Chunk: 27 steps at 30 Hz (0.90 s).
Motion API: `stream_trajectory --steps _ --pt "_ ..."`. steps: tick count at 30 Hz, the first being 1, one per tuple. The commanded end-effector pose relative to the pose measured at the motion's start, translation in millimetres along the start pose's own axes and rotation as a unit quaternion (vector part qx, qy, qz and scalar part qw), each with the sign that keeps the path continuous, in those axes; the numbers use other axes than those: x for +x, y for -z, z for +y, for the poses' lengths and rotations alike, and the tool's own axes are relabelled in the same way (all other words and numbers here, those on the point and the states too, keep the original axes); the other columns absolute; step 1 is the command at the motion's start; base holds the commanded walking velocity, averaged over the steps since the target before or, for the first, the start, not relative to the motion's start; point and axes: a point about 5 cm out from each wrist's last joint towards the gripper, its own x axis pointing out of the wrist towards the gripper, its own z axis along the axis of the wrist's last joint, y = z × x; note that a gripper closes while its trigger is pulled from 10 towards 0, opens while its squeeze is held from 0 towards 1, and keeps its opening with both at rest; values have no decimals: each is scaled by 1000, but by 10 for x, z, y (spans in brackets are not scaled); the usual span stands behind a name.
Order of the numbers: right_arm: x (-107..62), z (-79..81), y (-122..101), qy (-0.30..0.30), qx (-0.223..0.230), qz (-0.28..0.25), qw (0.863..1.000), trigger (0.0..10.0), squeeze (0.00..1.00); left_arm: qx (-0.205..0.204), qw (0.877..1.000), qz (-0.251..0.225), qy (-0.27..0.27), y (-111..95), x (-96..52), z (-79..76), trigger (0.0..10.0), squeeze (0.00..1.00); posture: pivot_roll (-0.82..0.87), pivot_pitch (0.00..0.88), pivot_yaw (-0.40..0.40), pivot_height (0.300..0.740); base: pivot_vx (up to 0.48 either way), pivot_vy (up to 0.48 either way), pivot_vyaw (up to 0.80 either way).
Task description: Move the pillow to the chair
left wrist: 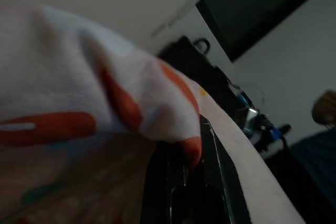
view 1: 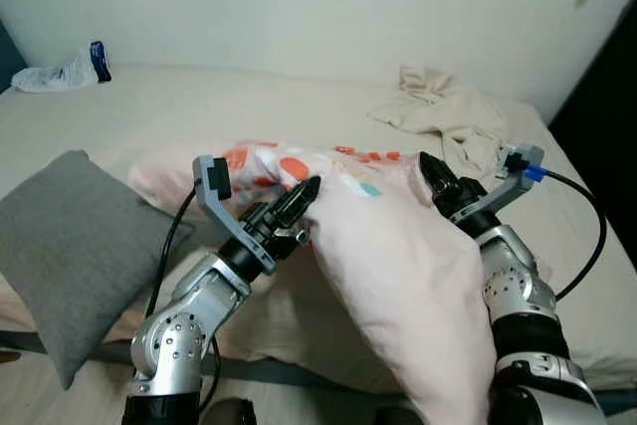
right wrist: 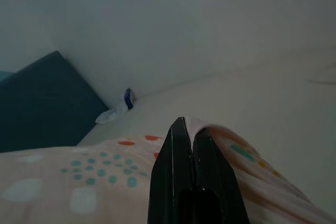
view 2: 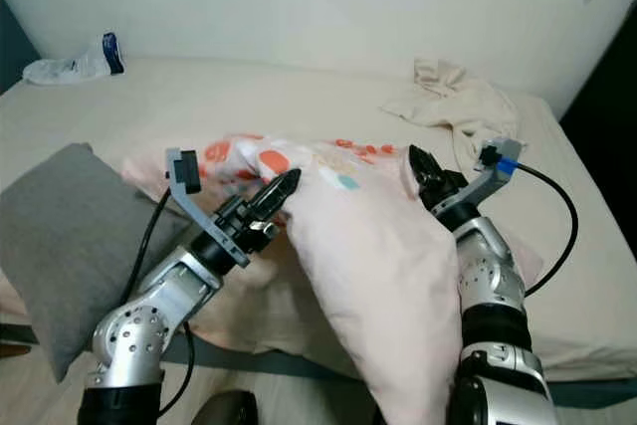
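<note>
A pale pink pillow (view 1: 398, 266) with orange and teal spots hangs above the bed, held up at its top edge between my two arms. My left gripper (view 1: 304, 196) is shut on its left upper corner. In the left wrist view the spotted fabric (left wrist: 79, 93) drapes over the black fingers (left wrist: 178, 192). My right gripper (view 1: 430, 171) is shut on the pillow's right upper edge. In the right wrist view its fingers (right wrist: 173, 171) are pressed together with a fold of the pillow (right wrist: 79, 182) at the tips. The pillow's lower end sags down toward me between the arms.
A grey cushion (view 1: 70, 246) lies on the bed (view 1: 249, 106) at my left. A crumpled cream cloth (view 1: 443, 106) lies at the back right, a white bundle (view 1: 65, 72) at the back left by the wall. A black piece of furniture borders the bed's right side.
</note>
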Motion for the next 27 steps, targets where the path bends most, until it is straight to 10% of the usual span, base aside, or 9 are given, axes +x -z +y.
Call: stream_trajectory --steps 1,26,27 --pt "71 101 -75 -20 -2 -15 1000 0 0 19 1000 -17 11 -82 33 -37 10000 0 57 29 -65 660 0 0 0" --pt "248 277 -137 -45 -48 -7 998 0 0 26 999 -36 -15 -39 68 94 10000 0 52 0 -84 740 0 0 0" --pt "254 286 -118 -46 -54 -4 997 9725 0 26 999 -37 -20 -32 57 114 10000 0 57 0 -90 740 0 0 0"
